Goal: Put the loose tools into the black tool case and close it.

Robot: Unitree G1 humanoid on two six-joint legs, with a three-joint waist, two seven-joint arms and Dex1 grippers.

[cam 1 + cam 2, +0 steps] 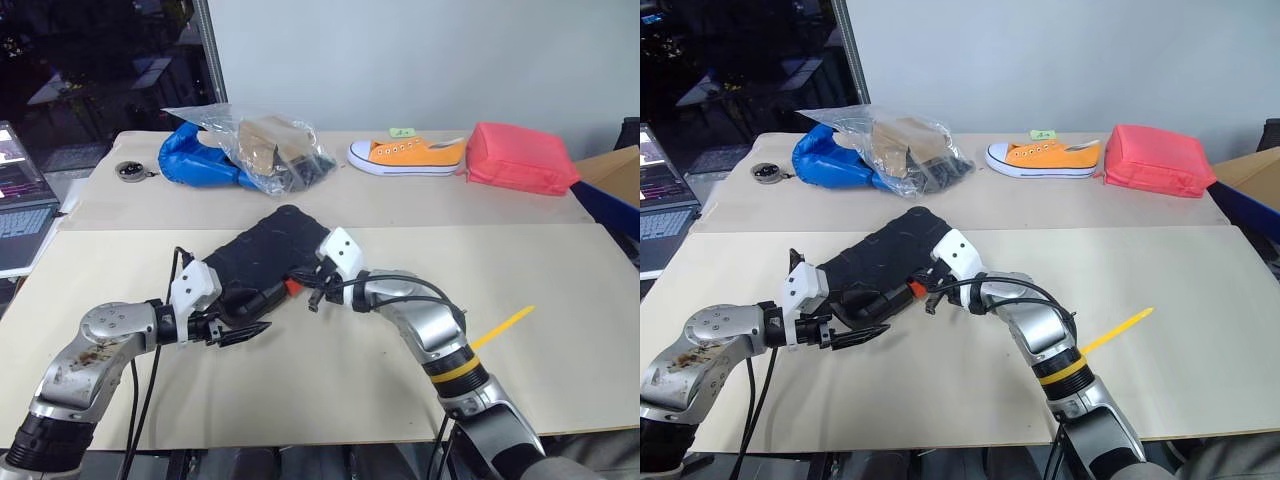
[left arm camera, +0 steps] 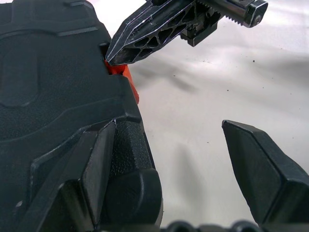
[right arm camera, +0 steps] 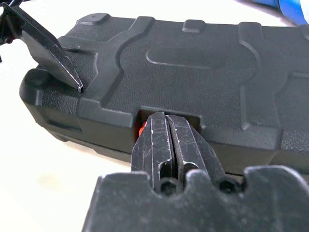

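The black tool case (image 1: 262,248) lies shut on the table, ribbed shell up, its small orange latch (image 1: 292,286) on the front edge. My right gripper (image 3: 162,117) is shut, and its tips press against the latch (image 3: 140,129). My left gripper (image 2: 169,124) is open at the case's near corner. One of its fingers (image 2: 94,164) rests on the shell, and the other (image 2: 263,166) hangs over bare table beside the case. The right gripper's tips (image 2: 110,59) also show at the latch (image 2: 126,79) in the left wrist view. The loose tools are out of view.
At the back of the table are a blue boxing glove partly under a clear plastic bag (image 1: 268,145), an orange shoe (image 1: 408,155) and a red pouch (image 1: 518,158). A yellow strip sticks out from my right arm. A laptop (image 1: 18,205) sits at the left edge.
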